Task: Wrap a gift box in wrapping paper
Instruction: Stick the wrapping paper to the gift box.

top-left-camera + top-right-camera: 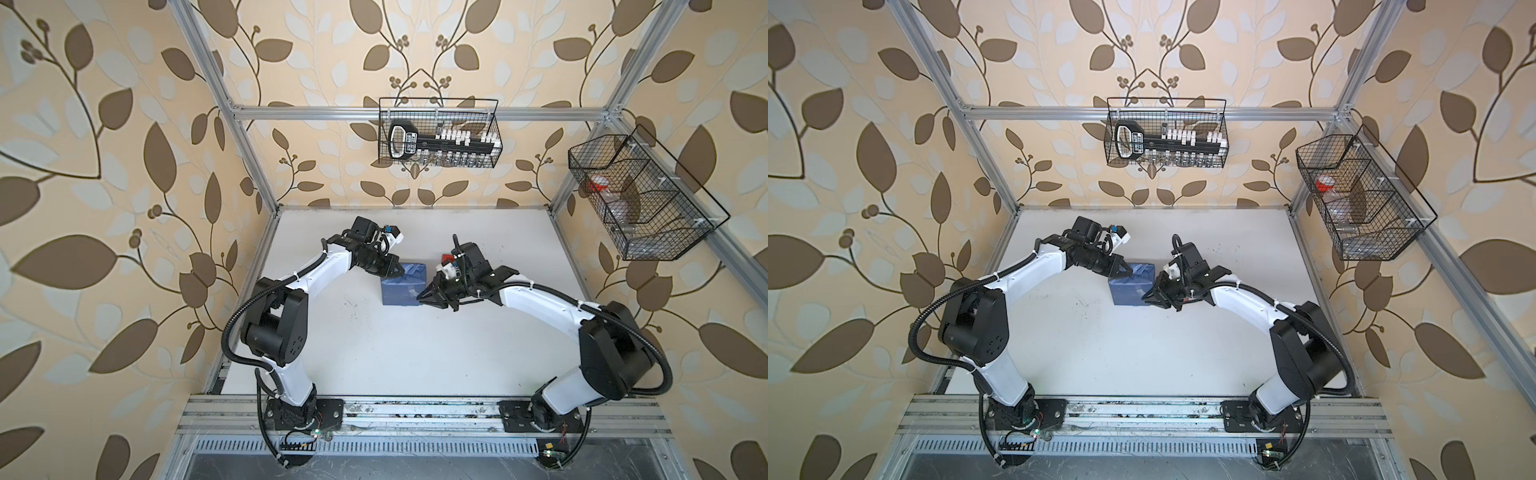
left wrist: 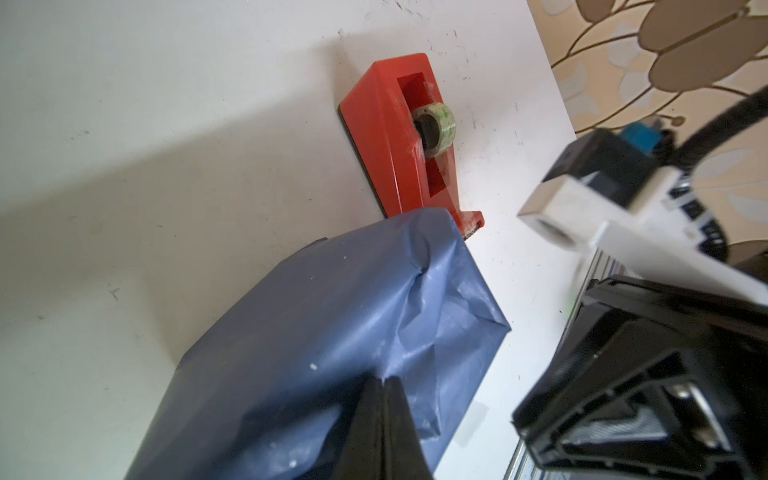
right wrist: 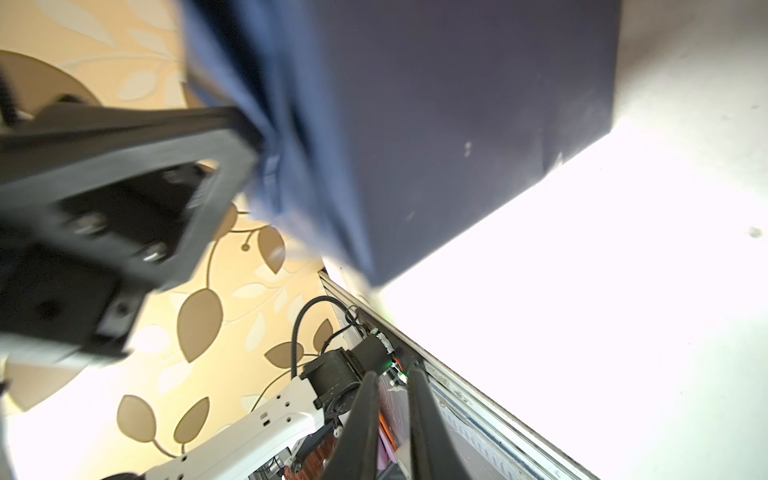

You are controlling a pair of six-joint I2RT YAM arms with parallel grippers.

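So the box (image 1: 402,291) sits on the white table (image 1: 374,353), in the far half and about mid-way across, right between the two arms. Paper (image 2: 332,332) covers it wherever I can see, dark blue side out and pretty crumpled on top. I can't spot any bare box for sure.

Left hand (image 2: 383,382) comes in from the left and is pinched shut on a pucker of paper at the far-left top edge. You can see creases fanning out from the tips in the left wrist view.

Right hand (image 3: 395,374) is just beside the near-right corner. It's only slightly parted, with a thin gap and nothing in it.

Red tape dispenser (image 2: 386,137), with a greenish roll (image 2: 434,131) in it, lies on the far right side of the box. One end is hidden behind the paper, so I can't tell if they touch. In both top views the right arm mostly hides it.
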